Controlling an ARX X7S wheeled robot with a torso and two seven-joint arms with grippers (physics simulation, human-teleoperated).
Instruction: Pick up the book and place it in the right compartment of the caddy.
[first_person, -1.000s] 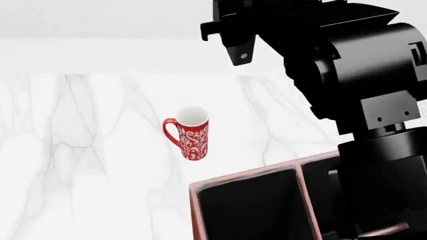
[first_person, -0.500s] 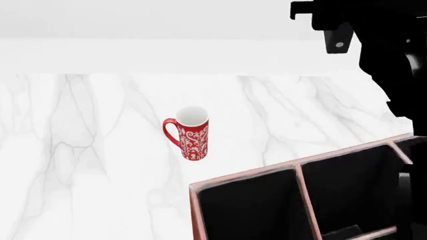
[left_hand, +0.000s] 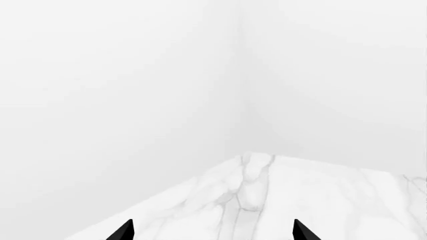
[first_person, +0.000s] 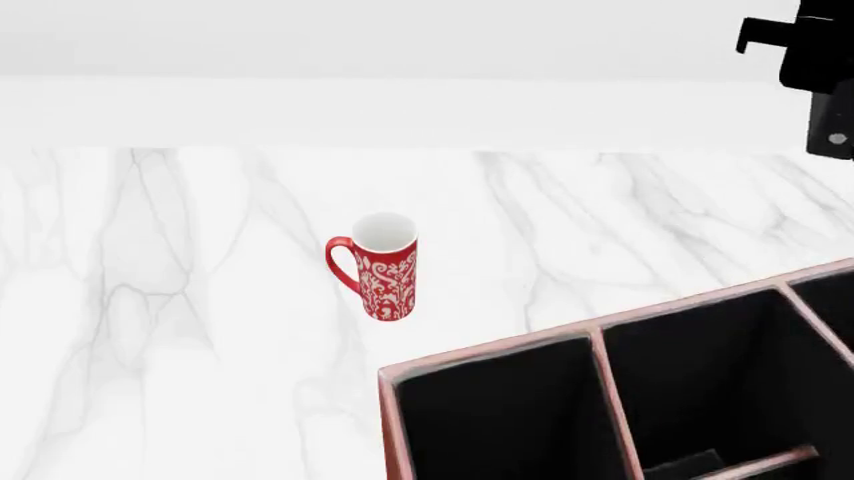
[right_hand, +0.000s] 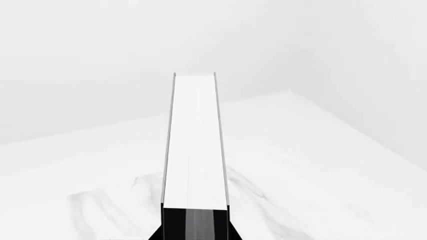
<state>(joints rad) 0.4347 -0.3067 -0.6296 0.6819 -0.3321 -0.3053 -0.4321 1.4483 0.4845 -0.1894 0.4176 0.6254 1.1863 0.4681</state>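
Note:
The book (right_hand: 194, 150) is gripped edge-on between my right gripper's (right_hand: 195, 233) jaws; its white page edges face the camera between thin black covers, above the marble table. In the head view only a black part of the right arm (first_person: 817, 60) shows at the top right edge, and the book's dark end shows just below it. The reddish-brown caddy (first_person: 494, 351) with a black inside and thin dividers stands at the lower right, its right side cut off by the frame. My left gripper (left_hand: 213, 234) is open and empty over the table's corner.
A red patterned mug (first_person: 379, 266) with a white inside stands upright on the white marble table (first_person: 160, 300), left of and beyond the caddy. A white wall runs behind the table.
The right arm has swung right and up, out of the middle of the head view, uncovering the caddy's compartments. The mug and caddy have not moved.

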